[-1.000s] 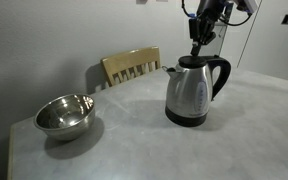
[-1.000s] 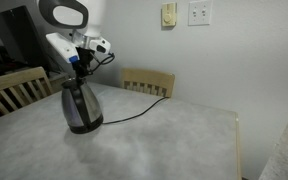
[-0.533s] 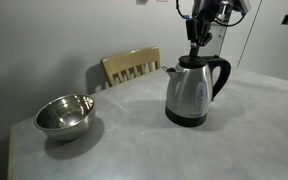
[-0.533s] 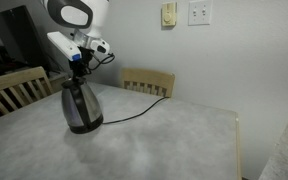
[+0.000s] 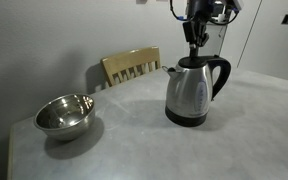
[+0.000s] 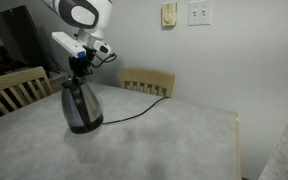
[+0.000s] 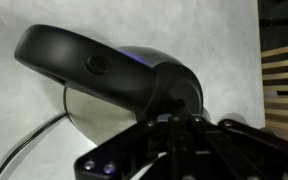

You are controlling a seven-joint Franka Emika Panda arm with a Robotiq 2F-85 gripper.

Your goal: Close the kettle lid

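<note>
Our hand (image 5: 194,44), fingers pinched together and empty, hangs straight above the kettle (image 5: 191,92) lid (image 5: 188,62).

And the gripper (image 5: 194,48) stays level, now no higher above the top of the kettle (image 5: 189,92) than a second ago, the arm sliding slightly sideways.
</note>
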